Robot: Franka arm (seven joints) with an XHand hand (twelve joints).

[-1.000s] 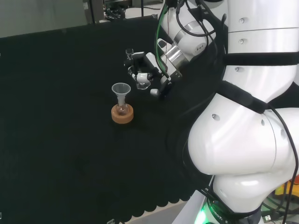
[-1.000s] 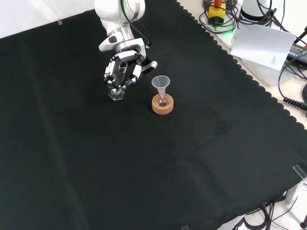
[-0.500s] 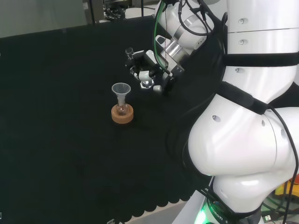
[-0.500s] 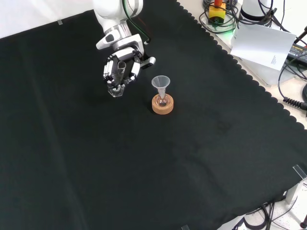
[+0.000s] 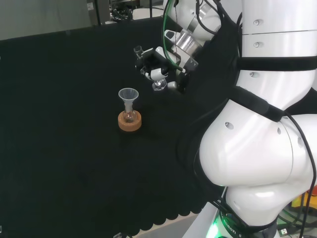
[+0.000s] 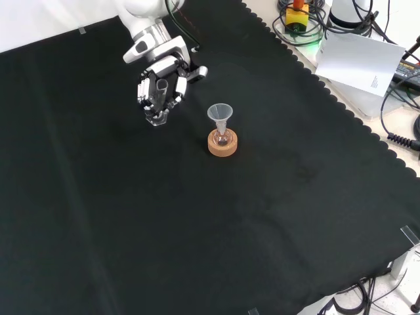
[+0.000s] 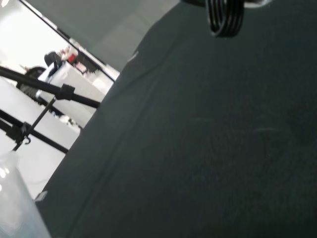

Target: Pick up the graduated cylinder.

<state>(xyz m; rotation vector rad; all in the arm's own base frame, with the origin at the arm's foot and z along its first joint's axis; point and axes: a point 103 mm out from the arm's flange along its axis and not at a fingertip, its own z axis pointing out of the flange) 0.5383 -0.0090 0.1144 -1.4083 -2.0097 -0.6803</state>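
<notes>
In the upper left of the front view the hand (image 6: 159, 88) has its fingers curled round the graduated cylinder (image 6: 157, 113), whose clear base hangs well above the table (image 6: 275, 216). To lift well, I'd keep the cylinder upright and rise straight (the funnel (image 6: 220, 117) on its cork ring (image 6: 222, 144) stands near, to the right).

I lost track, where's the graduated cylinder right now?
In the front view, the graduated cylinder is in the hand, left of the funnel.
</notes>
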